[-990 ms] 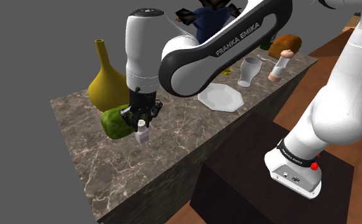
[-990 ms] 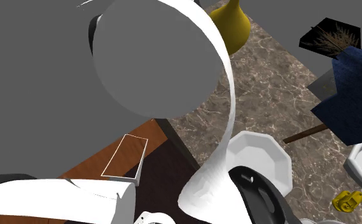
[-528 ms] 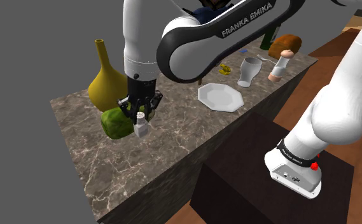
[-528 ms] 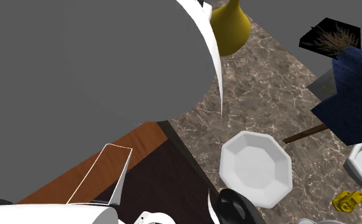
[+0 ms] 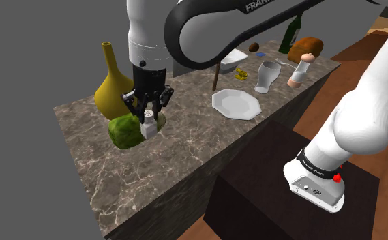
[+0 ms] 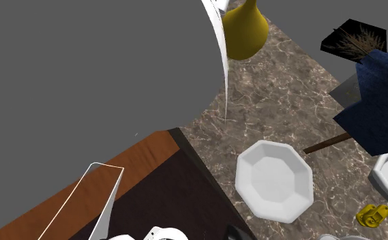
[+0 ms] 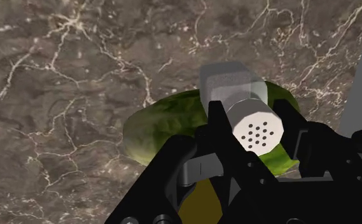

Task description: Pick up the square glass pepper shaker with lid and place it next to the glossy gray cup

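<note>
The likeliest trouble is a slip. The gripper [image 5: 148,113] pinches the pepper shaker [image 5: 147,128] only at its perforated lid end, with the squarish clear body hanging free below the fingers [image 7: 215,122], so a quick swing could let it twist or drop. The shaker appears lifted off the marble counter [image 5: 185,146], low over the green rounded object [image 5: 122,132] at the shoulder view's left. A sideways move at this height may clip that lump, or the yellow vase [image 5: 112,87] just behind it. The route to the glossy pale grey cup [image 5: 267,75], well apart at the far right, passes over the white octagonal plate [image 5: 236,103]. Near the cup, a small figurine [image 5: 299,69] and a yellow trinket [image 5: 241,73] crowd the landing spot. The arm arches high from its stand at lower right and out over the counter, its last link vertical and the hand pointing straight down
</note>
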`<state>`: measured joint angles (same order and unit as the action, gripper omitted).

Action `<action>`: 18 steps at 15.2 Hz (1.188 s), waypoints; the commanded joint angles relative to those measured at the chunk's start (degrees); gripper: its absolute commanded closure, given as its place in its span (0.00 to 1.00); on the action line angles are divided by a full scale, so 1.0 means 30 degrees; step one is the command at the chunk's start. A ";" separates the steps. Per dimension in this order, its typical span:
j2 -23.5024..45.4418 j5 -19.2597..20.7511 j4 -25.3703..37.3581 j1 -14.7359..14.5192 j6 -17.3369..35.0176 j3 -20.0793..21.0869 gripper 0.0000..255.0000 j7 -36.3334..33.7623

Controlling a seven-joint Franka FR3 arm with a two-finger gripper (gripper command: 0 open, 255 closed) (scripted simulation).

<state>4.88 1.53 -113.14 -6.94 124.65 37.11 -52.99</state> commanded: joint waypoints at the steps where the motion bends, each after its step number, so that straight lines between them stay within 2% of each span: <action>1: -0.0331 -0.0249 0.0236 0.0046 -0.0509 0.0020 1.00 0.0137; 18: -0.1146 -0.0814 0.3831 0.0159 -0.4757 -0.0001 1.00 0.0435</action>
<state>1.56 -0.83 -102.18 -6.49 111.03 37.13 -51.76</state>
